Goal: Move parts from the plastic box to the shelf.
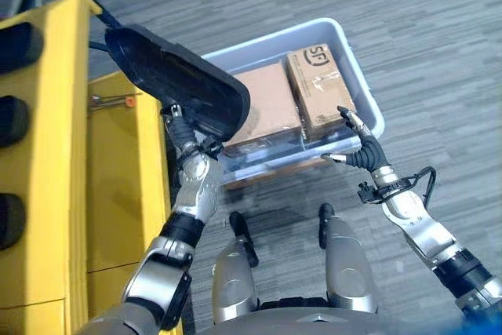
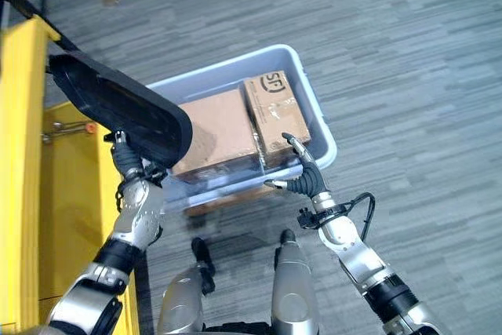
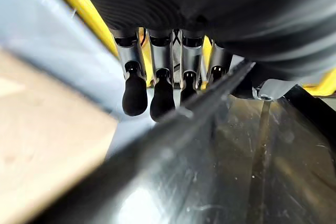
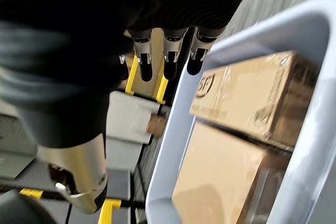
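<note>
A long black plastic part [image 1: 176,80] is held up in the air between the yellow shelf [image 1: 55,154] and the pale blue plastic box [image 1: 369,92]. My left hand [image 1: 186,132] grips its lower edge from underneath; its fingers [image 3: 157,93] lie against the part's glossy black rim [image 3: 220,161]. Inside the plastic box lie two brown cardboard boxes, a plain one [image 1: 267,103] and a printed one [image 1: 318,88]. My right hand [image 1: 359,147] hovers open at the box's near right corner, fingers [image 4: 170,59] straight above the rim [image 4: 178,129], holding nothing.
The yellow shelf stands along the left, with dark rounded parts [image 1: 16,45] on its upper level and a small orange-tipped item [image 1: 129,102] on a lower level. Grey carpet floor [image 1: 439,29] surrounds the box.
</note>
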Available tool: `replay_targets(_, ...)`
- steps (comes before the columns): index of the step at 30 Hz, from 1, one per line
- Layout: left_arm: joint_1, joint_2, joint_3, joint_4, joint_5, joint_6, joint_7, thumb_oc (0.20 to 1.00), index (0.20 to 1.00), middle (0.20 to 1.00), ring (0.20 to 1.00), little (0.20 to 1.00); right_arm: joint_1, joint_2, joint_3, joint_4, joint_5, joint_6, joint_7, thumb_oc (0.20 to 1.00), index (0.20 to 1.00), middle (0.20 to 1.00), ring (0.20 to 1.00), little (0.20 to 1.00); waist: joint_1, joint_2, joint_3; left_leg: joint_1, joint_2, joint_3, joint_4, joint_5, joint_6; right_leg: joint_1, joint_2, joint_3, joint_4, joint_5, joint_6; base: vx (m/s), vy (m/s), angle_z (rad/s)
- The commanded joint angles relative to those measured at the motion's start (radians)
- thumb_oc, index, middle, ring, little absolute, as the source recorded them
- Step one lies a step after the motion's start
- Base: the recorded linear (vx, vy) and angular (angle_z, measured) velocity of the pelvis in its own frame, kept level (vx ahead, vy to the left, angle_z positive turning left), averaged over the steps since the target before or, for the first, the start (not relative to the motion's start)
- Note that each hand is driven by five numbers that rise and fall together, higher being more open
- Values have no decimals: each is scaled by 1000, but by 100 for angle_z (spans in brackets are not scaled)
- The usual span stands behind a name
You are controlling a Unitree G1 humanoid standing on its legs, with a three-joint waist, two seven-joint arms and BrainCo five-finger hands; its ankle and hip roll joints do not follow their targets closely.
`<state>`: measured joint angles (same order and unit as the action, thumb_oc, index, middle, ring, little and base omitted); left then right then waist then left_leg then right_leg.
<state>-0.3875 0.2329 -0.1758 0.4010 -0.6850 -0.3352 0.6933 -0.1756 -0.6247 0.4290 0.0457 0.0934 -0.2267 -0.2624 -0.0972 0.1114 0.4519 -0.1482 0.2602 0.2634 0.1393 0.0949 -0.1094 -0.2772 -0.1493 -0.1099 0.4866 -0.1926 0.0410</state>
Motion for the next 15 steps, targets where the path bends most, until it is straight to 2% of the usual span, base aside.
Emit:
replay_targets(1, 3, 53, 12, -82, 63, -37, -63, 200, 200, 200, 200, 200, 24, 57, -20, -77, -26, -93, 33, 1000, 1000, 1000, 1000, 1000, 4, -98, -68, 0, 5, -79, 55, -12, 16, 120, -9, -112, -144, 41, -29, 11, 115, 16)
replay_targets(4, 93, 58, 21, -153, 61, -10, -101, 200, 200, 200, 200, 200, 28, 67, -2, -85, -26, -94, 68, 1000, 1000, 1000, 1000, 1000, 44, -76, -106, 25, -19, -109, 20, -2, 17, 180, -29, -142, -189, 45, -22, 31, 189, 25)
replay_targets(8, 160, 72, 41, -189, 94, 30, -99, 200, 200, 200, 200, 200, 25, 78, 21, -102, -14, -74, 111, 1000, 1000, 1000, 1000, 1000, 85, -62, -144, 47, -46, -129, -8, -21, 20, 231, -51, -179, -224, 49, -9, 6, 203, 27)
replay_targets(13, 206, 99, 33, -248, 176, 99, -135, 200, 200, 200, 200, 200, 35, 87, 41, -124, 8, -42, 116, 1000, 1000, 1000, 1000, 1000, 128, -62, -170, 55, -65, -157, -16, -28, 25, 268, -62, -214, -241, 55, 0, 0, 109, 28)
replay_targets(15, 238, 110, 21, -287, 199, 118, -156, 200, 200, 200, 200, 200, 41, 93, 46, -129, 21, -50, 111, 1000, 1000, 1000, 1000, 1000, 152, -65, -178, 61, -75, -172, -19, -33, 29, 289, -67, -231, -251, 59, 5, -12, 117, 28)
